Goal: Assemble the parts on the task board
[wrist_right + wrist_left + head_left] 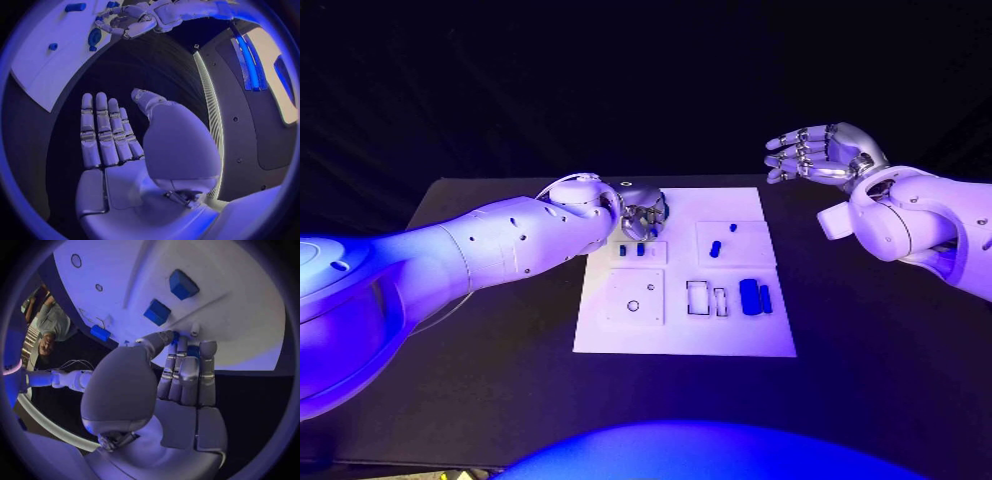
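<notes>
Your left hand (181, 370) sits at the task board's (682, 340) far left corner, fingertips (178, 340) pinching a small blue part (193, 351) just behind the small white plate. Judged step: carrying it. Keep the part upright. Your right hand (819, 152) hovers off the board's far right corner, flat, fingers spread, holding nothing. Some of the other blue parts (754, 296) look hard-edged and blocky.

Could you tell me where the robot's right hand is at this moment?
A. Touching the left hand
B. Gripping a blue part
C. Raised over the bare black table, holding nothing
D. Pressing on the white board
C: the right hand is raised beside the white board with fingers apart and nothing in it, while the left hand works at the board.
</notes>
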Tool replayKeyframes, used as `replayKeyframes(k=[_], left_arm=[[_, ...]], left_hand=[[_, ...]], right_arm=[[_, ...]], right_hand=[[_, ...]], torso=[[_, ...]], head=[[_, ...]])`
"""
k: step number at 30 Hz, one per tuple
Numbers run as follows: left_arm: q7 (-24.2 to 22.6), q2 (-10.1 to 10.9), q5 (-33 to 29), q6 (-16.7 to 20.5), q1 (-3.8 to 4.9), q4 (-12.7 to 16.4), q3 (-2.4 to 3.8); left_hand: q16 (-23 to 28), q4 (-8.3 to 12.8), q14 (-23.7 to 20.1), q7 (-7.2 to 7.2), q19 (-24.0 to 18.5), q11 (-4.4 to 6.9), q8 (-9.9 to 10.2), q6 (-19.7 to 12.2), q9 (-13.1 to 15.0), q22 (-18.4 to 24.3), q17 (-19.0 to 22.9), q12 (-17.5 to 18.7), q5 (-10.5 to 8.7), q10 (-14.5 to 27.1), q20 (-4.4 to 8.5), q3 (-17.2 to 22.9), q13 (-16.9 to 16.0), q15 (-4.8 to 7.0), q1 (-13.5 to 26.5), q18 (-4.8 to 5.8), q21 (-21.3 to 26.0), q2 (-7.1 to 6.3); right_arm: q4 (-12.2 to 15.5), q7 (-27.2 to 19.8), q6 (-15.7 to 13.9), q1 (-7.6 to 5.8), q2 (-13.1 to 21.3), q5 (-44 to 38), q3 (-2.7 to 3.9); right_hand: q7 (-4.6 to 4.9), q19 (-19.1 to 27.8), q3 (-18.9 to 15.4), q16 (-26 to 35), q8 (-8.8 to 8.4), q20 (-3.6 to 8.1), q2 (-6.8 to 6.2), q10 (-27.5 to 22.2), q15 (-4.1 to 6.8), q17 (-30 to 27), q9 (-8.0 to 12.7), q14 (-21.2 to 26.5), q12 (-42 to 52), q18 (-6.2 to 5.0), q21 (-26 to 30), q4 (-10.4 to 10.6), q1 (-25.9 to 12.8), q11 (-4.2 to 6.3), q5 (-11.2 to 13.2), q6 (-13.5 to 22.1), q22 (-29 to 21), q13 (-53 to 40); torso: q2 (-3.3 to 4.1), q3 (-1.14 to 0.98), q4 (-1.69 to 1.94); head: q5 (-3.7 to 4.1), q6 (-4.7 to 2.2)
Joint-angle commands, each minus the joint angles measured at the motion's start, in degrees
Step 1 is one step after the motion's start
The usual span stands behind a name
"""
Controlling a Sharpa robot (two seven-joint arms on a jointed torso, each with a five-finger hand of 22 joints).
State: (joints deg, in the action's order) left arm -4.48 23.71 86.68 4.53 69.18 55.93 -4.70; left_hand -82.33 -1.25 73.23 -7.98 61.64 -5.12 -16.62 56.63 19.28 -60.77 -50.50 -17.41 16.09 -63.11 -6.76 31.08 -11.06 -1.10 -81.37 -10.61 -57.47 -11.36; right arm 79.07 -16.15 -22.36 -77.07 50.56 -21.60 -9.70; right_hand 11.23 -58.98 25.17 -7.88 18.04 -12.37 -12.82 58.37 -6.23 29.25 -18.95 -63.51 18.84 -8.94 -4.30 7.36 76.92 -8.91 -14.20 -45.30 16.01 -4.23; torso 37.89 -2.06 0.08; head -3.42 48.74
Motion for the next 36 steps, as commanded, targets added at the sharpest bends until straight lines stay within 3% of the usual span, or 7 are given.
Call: replayKeyframes(k=[1, 18, 27, 36], left_arm=[[-0.3, 0.6, -0.6, 0.5, 0.0, 0.8, 0.28], [-0.5, 5.6, -5.5, 0.3, 0.07, 5.4, 2.92], [-0.4, 7.2, -6.6, -0.3, 0.07, 5.9, 3.21], [-0.4, 7.5, -7.0, -1.5, 0.07, 5.3, 3.22]], left_hand=[[-1.3, 0.8, 1.0, -0.29, 0.5, 0.45, 0.2, 1.2, 1.6, -1.0, -1.2, 0.9, -0.77, -1.5, -0.1, 1.6, 0.1, 0.28, -0.4, 1.79, -1.4, 0.98], [-1.2, 0.8, 1.0, -0.3, 0.6, 0.44, 0.3, 1.3, 1.7, -1.1, -1.1, 1.3, -0.77, -1.7, -0.08, 1.5, 0.2, 0.29, -0.2, 1.79, -1.4, 0.91], [-1.1, 0.8, 0.9, -0.31, 0.6, 0.43, 0.3, 1.3, 1.7, -1.0, -0.8, 1.4, -0.76, -1.8, -0.06, 1.5, 0.2, 0.27, -0.1, 1.76, -1.3, 0.89], [-1.1, 0.8, 0.9, -0.32, 0.5, 0.41, 0.4, 1.3, 1.7, -1.0, -0.6, 1.5, -0.76, -1.8, -0.05, 1.5, 0.2, 0.26, -0.1, 1.74, -1.3, 0.87]], right_arm=[[0.0, -0.2, 0.2, 0.04, 0.0, 0.0, 0.02], [0.1, -0.2, 0.1, 0.07, 0.3, 0.0, 0.02], [0.1, -0.2, 0.1, 0.1, 0.4, 0.0, 0.02], [0.1, -0.2, 0.1, 0.14, 0.4, 0.0, 0.02]], right_hand=[[1.24, -1.2, 2.0, 0.5, -0.98, 0.16, 0.21, 1.0, 0.33, -0.5, 0.3, -0.9, -0.9, -1.55, -0.1, 0.1, -1.1, 0.22, -0.3, -0.6, -0.3, 0.4], [1.24, -1.2, 2.0, 0.5, -0.98, 0.16, 0.21, 1.0, 0.33, -0.5, 0.3, -0.9, -0.9, -1.55, -0.1, 0.1, -1.1, 0.22, -0.3, -0.6, -0.3, 0.4], [1.24, -1.2, 2.0, 0.5, -0.98, 0.16, 0.21, 1.0, 0.33, -0.5, 0.3, -0.9, -0.9, -1.55, -0.1, 0.1, -1.1, 0.22, -0.3, -0.6, -0.3, 0.4], [1.24, -1.2, 2.0, 0.5, -0.98, 0.16, 0.21, 1.0, 0.33, -0.5, 0.3, -0.9, -0.9, -1.55, -0.1, 0.1, -1.1, 0.22, -0.3, -0.6, -0.3, 0.4]], torso=[[0.0, -0.04, -0.08], [-0.01, 0.03, 0.17], [0.09, 0.11, 0.1], [0.05, 0.03, 0.02]], head=[[-0.06, -0.13], [0.06, -0.44], [-0.12, -0.53], [-0.23, -0.31]])
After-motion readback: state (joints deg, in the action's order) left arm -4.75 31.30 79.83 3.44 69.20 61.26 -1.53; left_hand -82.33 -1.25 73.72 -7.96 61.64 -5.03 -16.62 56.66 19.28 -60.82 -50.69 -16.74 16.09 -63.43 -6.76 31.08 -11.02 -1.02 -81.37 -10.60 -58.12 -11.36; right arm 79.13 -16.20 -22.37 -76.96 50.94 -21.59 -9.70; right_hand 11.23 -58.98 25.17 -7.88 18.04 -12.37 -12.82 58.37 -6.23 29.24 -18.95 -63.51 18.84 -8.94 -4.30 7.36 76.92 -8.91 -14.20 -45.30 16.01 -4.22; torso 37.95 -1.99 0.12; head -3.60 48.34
